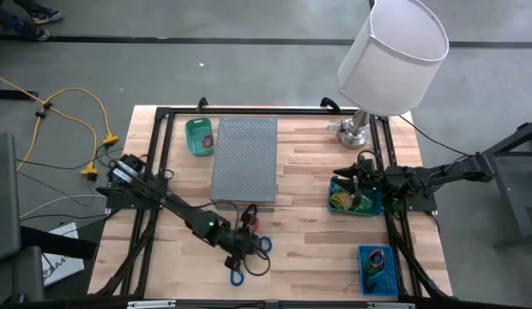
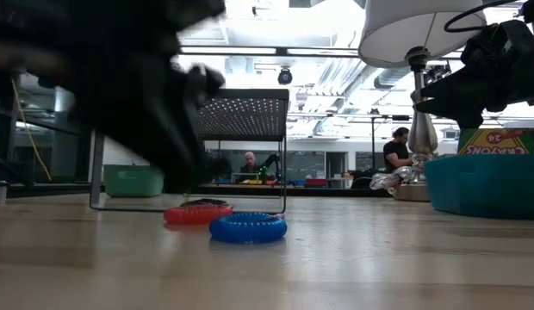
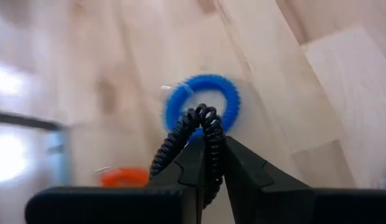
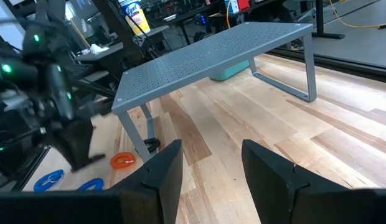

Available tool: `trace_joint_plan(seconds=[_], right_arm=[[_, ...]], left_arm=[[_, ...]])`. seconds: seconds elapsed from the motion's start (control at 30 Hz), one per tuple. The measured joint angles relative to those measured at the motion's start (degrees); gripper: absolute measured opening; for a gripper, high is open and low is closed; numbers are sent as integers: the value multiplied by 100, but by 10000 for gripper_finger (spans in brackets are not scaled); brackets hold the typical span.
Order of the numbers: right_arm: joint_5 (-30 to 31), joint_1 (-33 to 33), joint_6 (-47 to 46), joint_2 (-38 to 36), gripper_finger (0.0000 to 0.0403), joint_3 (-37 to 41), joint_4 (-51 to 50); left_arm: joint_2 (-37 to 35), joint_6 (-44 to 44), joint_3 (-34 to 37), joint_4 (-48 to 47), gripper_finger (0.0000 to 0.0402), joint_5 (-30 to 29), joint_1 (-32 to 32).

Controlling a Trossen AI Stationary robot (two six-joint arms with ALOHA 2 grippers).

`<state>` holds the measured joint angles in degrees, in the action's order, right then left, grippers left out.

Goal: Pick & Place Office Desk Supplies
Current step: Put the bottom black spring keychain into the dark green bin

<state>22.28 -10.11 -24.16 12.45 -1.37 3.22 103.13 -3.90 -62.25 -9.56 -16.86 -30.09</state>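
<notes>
A: Where is the left gripper [image 1: 245,241], and what is its state?

B: It sits over the near-centre of the wooden table [image 1: 309,223], just in front of the grey perforated stand [image 1: 244,158]. In the left wrist view its two fingers [image 3: 192,163] are closed on a black coiled band [image 3: 205,134], which rises in a loop between them.

A: Which other supplies lie near it?

B: A blue coiled ring [image 3: 202,102] lies flat on the wood just beyond the held band; a red coiled ring [image 2: 196,213] lies beside it, nearer the stand. In the low view the blue ring [image 2: 247,228] is in front of the red one. One further blue loop lies on the table at the near side of the gripper, seen in the right wrist view.

A: And the right gripper [image 1: 359,178]?

B: It hangs over a teal bin [image 1: 353,199] at the table's right side, close to the base of the lamp [image 1: 390,53]. Its fingers [image 4: 163,171] stand apart with nothing between them. The bin holds a yellow-green crayon box [image 2: 496,140].

A: What else holds items?

B: A blue tray [image 1: 378,269] at the near right corner contains small mixed pieces; a green bin [image 1: 199,136] stands left of the stand, at the far side.
</notes>
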Motion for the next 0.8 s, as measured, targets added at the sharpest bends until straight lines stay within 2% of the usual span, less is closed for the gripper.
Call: trace_joint_plan(seconds=[0.2, 0.3, 0.57, 0.8], right_arm=[[0, 0, 0, 0, 153, 0, -2], [1, 0, 0, 0, 153, 0, -2], [2, 0, 0, -2, 153, 0, -2], [1, 0, 0, -2, 153, 0, -2]], left_arm=[[-908, 2, -24, -572, 39, -818, -261], [-1120, -35, -27, -789, 40, -1199, -438], [-1181, -497, -27, -1075, 40, -1535, -640], [-1656, -516, -27, -1382, 40, -1948, -373]])
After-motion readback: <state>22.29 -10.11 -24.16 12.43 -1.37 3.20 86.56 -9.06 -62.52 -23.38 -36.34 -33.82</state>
